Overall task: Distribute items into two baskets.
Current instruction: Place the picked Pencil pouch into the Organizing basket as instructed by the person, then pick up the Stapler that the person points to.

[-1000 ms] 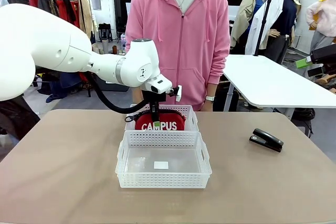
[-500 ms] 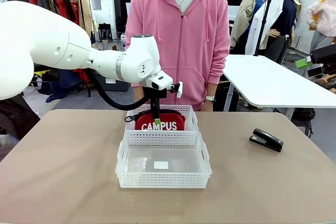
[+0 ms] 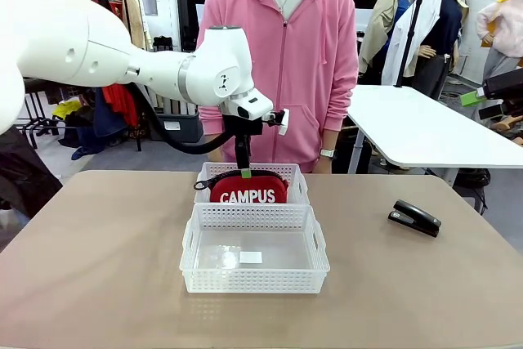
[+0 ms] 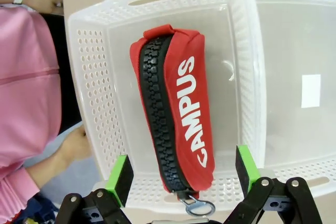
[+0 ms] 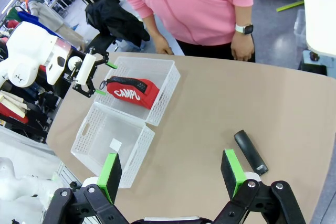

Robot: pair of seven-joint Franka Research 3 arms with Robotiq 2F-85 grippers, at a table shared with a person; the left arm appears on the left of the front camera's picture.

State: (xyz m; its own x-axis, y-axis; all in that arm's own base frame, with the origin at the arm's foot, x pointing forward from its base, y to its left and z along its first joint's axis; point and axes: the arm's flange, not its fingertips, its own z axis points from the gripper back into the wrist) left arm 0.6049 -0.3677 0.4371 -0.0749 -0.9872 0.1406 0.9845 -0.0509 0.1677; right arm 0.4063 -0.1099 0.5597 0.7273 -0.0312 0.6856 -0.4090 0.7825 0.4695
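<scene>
Front view: on the table (image 3: 98, 243), the near basket (image 3: 253, 281) touches the far basket (image 3: 299, 190), its wall hiding the lower edge of the red pouch (image 3: 249, 190) lying there. The left gripper (image 3: 243, 171) hangs just above the pouch, jaws wide, holding nothing. The stapler (image 3: 414, 217) lies well to the right. The right gripper (image 5: 170, 173) gapes wide. A person (image 3: 278, 55) stands beyond.

Two white baskets sit on one table (image 3: 98, 267): a near basket (image 3: 245, 280) and a far basket (image 3: 297, 189). There are two items to sort, one red pouch (image 3: 249, 190) and one black stapler (image 3: 414, 217). One person (image 3: 278, 55) is there, with two grippers: left gripper (image 4: 181, 174), right gripper (image 5: 170, 174).
</scene>
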